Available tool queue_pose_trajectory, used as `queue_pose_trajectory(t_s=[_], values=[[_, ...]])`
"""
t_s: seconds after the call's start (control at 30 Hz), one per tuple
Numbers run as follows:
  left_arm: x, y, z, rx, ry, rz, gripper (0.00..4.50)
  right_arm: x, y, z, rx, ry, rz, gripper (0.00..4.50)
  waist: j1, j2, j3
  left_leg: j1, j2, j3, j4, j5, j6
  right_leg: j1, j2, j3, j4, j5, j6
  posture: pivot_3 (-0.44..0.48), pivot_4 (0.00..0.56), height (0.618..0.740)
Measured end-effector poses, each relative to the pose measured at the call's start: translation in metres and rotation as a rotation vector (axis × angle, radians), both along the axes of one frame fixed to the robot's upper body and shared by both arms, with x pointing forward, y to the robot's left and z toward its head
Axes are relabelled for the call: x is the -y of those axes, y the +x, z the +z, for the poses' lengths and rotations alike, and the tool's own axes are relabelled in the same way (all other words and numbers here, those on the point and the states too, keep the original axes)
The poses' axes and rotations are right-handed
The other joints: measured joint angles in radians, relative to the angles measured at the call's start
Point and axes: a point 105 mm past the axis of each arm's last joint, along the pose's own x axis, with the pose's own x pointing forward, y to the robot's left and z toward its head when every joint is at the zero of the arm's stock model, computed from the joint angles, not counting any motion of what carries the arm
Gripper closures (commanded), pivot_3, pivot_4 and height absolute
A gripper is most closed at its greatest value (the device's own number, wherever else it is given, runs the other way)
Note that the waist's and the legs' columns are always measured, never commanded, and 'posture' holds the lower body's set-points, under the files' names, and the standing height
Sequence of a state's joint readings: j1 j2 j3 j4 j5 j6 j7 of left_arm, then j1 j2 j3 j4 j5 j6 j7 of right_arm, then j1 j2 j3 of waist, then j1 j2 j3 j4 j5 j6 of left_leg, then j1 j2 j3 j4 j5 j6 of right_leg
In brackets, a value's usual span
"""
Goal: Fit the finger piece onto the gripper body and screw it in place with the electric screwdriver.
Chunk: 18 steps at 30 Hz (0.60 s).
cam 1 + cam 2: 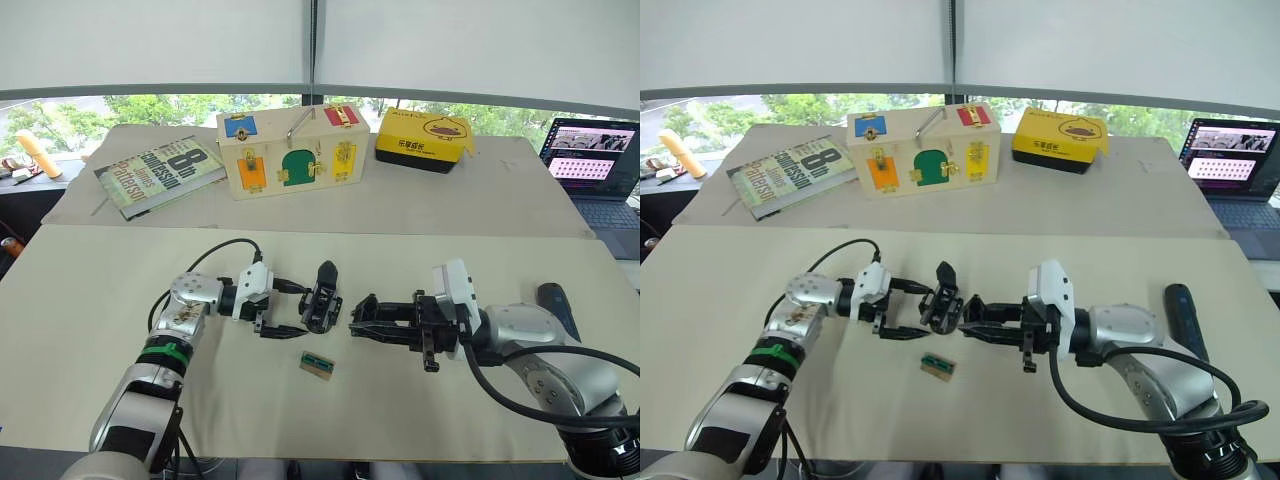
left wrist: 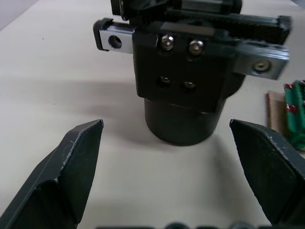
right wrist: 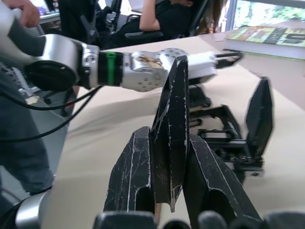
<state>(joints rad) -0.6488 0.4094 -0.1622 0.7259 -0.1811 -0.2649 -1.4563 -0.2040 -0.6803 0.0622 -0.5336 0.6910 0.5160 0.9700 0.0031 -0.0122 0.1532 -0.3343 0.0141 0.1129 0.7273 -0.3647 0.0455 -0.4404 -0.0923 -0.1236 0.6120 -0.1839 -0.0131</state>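
Observation:
The gripper body (image 1: pixel 322 297) stands on its round base on the beige table, its one black finger pointing up. My left gripper (image 1: pixel 287 309) is open, one finger on each side of the body's left flank and not touching it; the left wrist view has the body (image 2: pixel 190 71) close ahead between the fingertips. My right gripper (image 3: pixel 169 143) is shut on the finger piece (image 3: pixel 174 105), held tip-up just right of the gripper body (image 3: pixel 238 138). The electric screwdriver (image 1: pixel 1180 315) lies on the table at the right, partly behind my right arm.
A small green part on a wooden chip (image 1: pixel 318 365) lies just in front of the gripper body. On the far table are a book (image 1: pixel 160 172), a wooden latch box (image 1: pixel 290 150), a yellow box (image 1: pixel 424 138) and a laptop (image 1: pixel 595 160). People sit beyond the table's left end.

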Motion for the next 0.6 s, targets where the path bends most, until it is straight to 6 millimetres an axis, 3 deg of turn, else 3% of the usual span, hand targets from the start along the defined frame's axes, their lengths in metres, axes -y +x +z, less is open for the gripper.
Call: queue_pose_trajectory(t_s=[0.1, 0.4, 0.5, 0.6], values=[[0.013, -0.004, -0.003, -0.002, -0.013, -0.042, 0.00, 0.000, -0.001, -0.002, -0.015, -0.004, -0.011, 4.06, 0.002, 0.000, 0.000, 0.000, 0.000, -0.001, 0.000, 0.000, 0.000, 0.000, 0.000, 0.000, 0.000, 0.000, 0.000, 0.000, 0.150, 0.740], [0.022, 0.000, -0.006, 0.023, -0.001, -0.037, 0.00, -0.001, 0.003, -0.004, -0.016, 0.016, -0.054, 4.07, 0.010, 0.000, 0.000, -0.001, 0.000, -0.003, 0.001, 0.000, 0.001, 0.000, -0.001, 0.000, 0.000, 0.002, 0.000, 0.000, 0.150, 0.740], [0.023, 0.000, -0.006, 0.021, -0.004, -0.044, 0.85, 0.000, 0.004, -0.006, 0.000, 0.004, -0.069, 4.07, 0.010, 0.000, 0.000, -0.001, 0.000, -0.003, 0.001, -0.001, 0.002, 0.000, -0.001, 0.000, 0.000, 0.002, 0.000, 0.000, 0.150, 0.740], [0.024, -0.002, -0.006, 0.017, -0.005, -0.056, 2.21, 0.000, 0.004, -0.006, 0.016, 0.007, -0.073, 4.07, 0.010, 0.000, 0.000, -0.001, 0.000, -0.003, 0.002, -0.001, 0.002, 0.000, -0.001, 0.000, -0.001, 0.002, 0.000, 0.000, 0.150, 0.740]])
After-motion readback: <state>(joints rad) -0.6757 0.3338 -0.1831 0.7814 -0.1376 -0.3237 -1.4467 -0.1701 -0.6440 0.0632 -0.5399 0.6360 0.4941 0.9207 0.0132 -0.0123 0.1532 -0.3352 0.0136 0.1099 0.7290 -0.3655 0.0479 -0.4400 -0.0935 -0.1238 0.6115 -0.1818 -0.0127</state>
